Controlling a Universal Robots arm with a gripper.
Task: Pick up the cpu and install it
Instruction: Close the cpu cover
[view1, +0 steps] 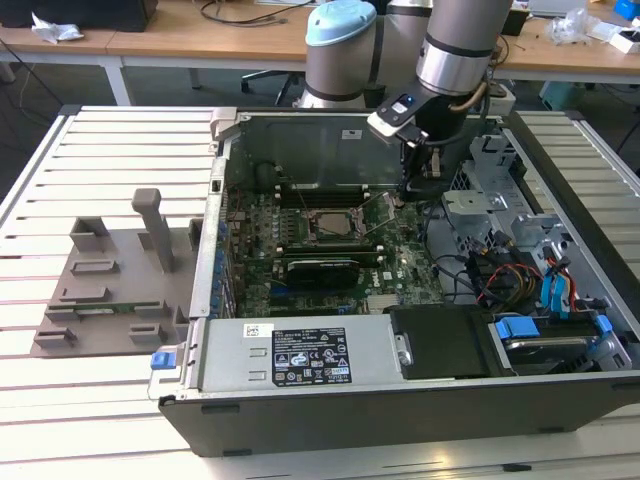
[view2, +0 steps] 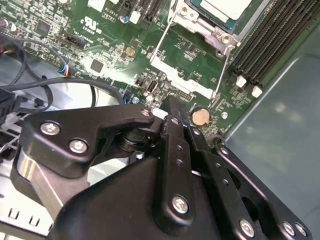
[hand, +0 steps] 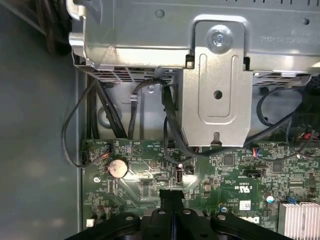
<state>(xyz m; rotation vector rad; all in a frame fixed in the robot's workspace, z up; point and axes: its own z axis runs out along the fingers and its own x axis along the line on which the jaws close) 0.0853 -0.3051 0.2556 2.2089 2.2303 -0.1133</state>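
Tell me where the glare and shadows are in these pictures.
Exterior view: even room light, with the motherboard shaded inside the case. Second wrist view: the cpu lid shines pale, and soft highlights lie on the black gripper. First wrist view: the metal bracket catches bright light, the cables beside it sit in shadow.

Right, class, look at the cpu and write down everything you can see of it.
The cpu is a small flat square chip with a pale silvery metal lid; the second wrist view catches one corner of it. It lies level inside the dark metal-framed socket, near the middle of the green motherboard in the open computer case. Nothing but the socket seems to touch it. The gripper hangs apart from it, toward the exterior view's right.
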